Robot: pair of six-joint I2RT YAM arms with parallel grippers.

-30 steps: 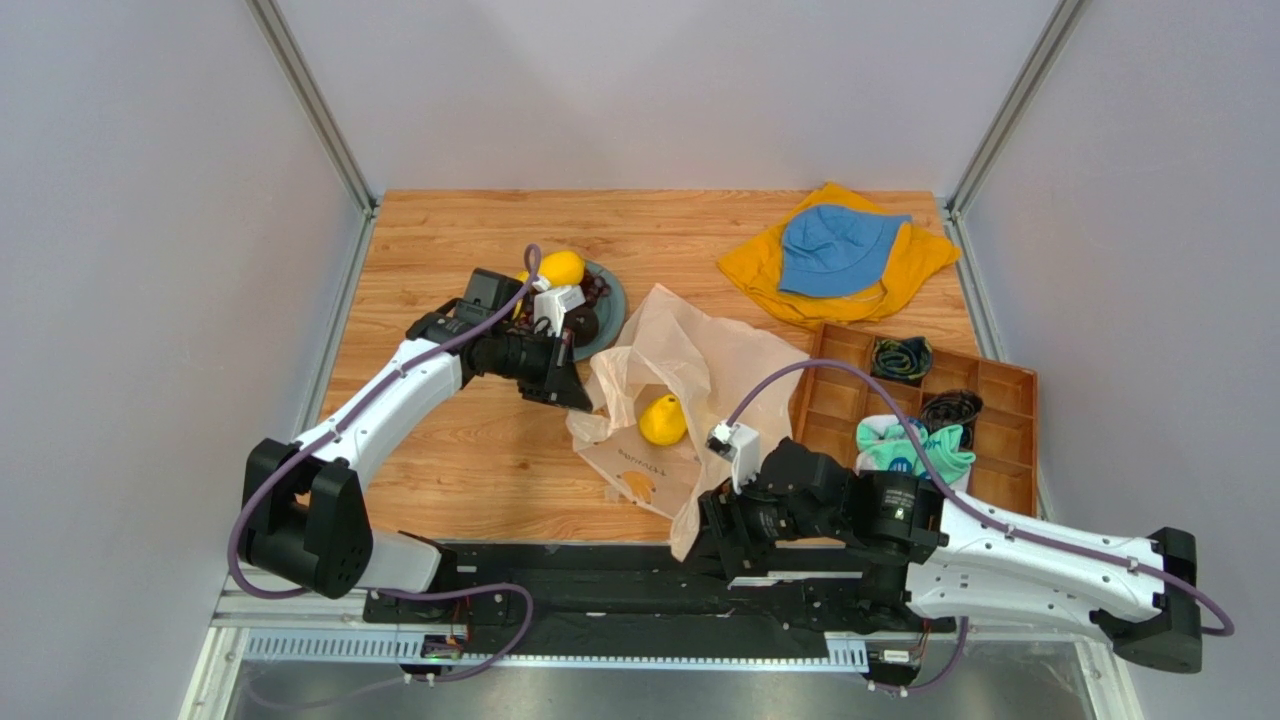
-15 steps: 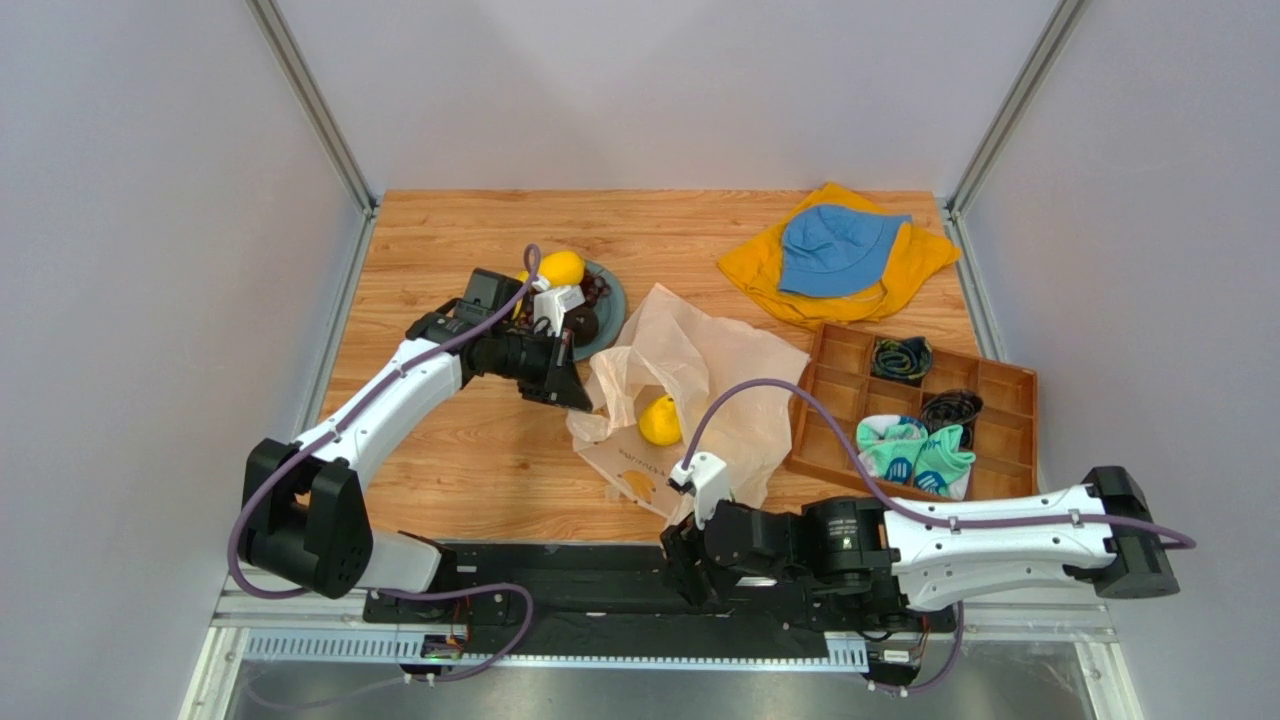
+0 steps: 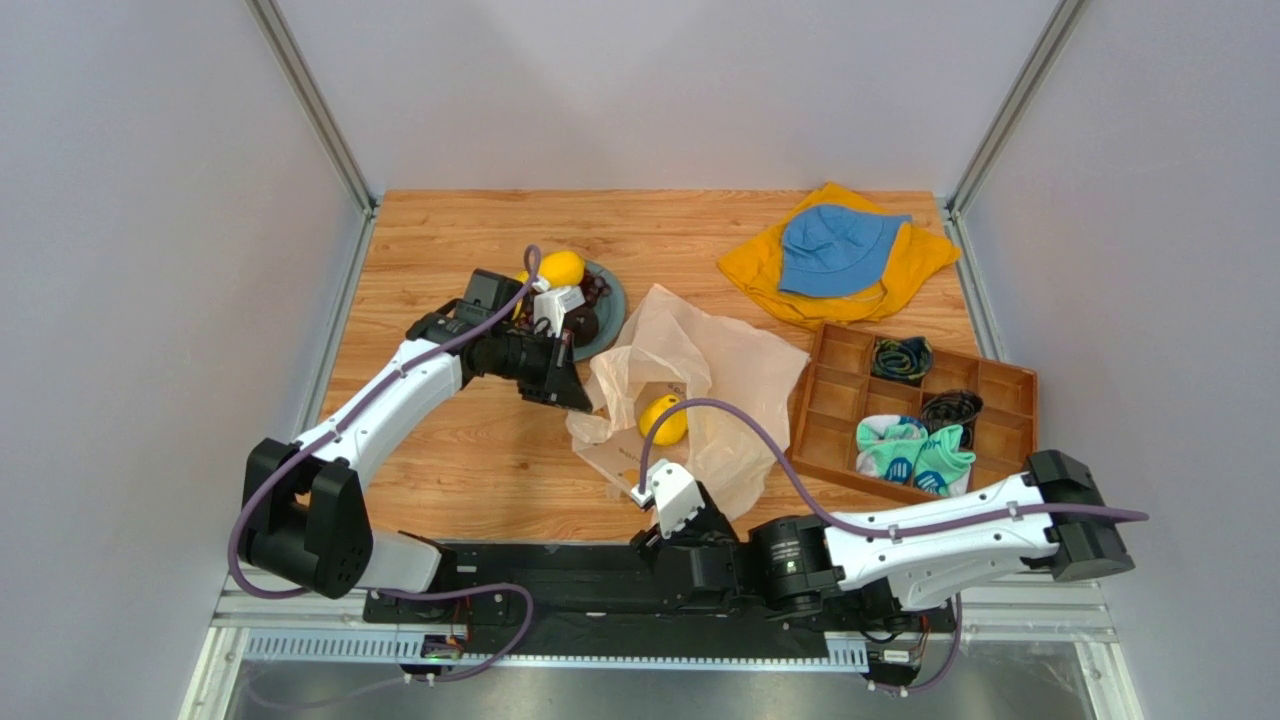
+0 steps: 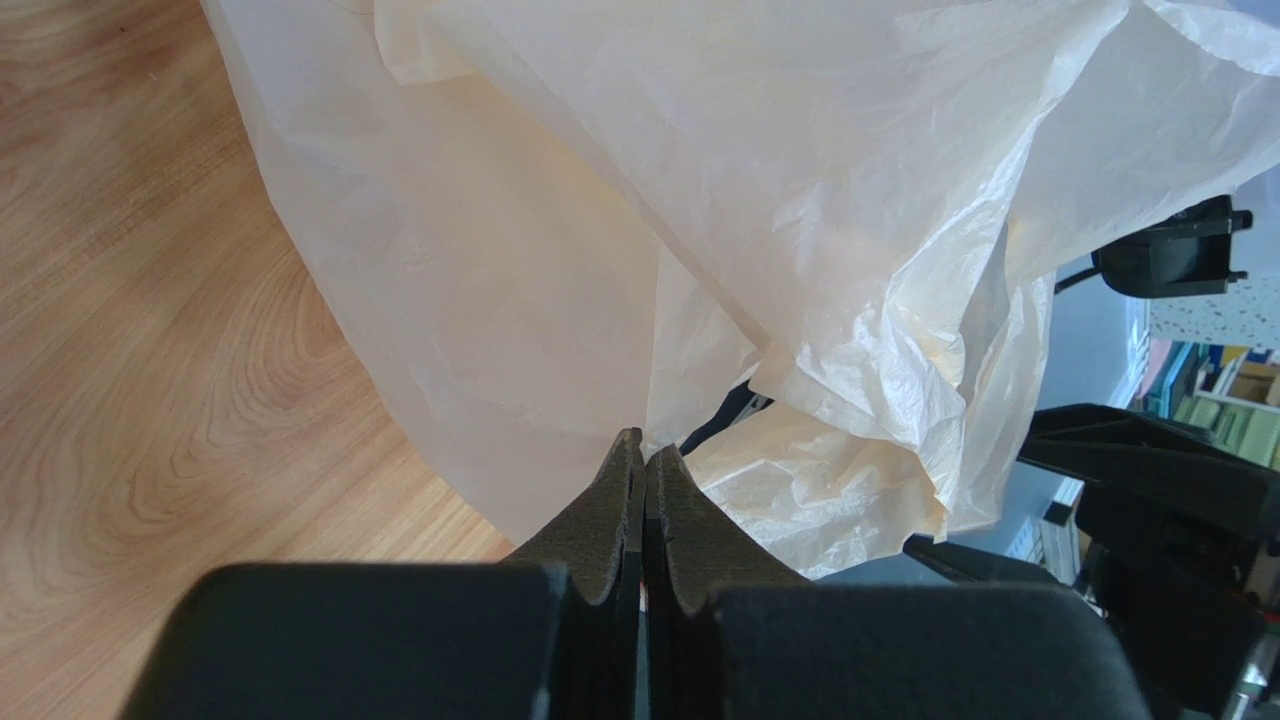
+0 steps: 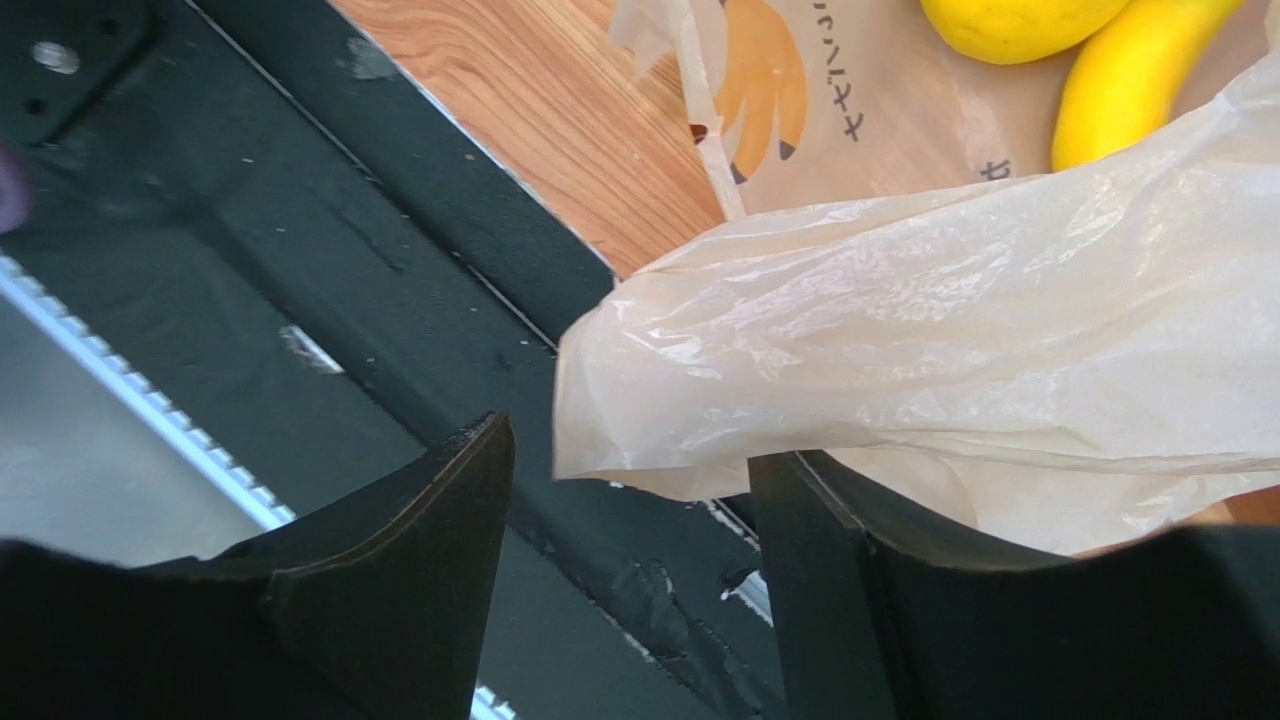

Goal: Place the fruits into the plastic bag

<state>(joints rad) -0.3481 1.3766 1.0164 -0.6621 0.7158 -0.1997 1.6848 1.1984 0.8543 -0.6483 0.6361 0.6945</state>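
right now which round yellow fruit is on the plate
The round yellow fruit at the far rim of the grey-blue plate. The other yellow fruit lies amid the plastic bag, beside a banana.

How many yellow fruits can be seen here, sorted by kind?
Round yellow fruits: 2, the upper fruit on the plate and the lower fruit in the plastic bag.
Bananas: 2 showing, one in the bag and one on the plate.
Total: 4.

Crinkly, thin, translucent film is being shown by the plastic bag [image 3: 706,375]; smooth, grained wood by the table [image 3: 451,255].
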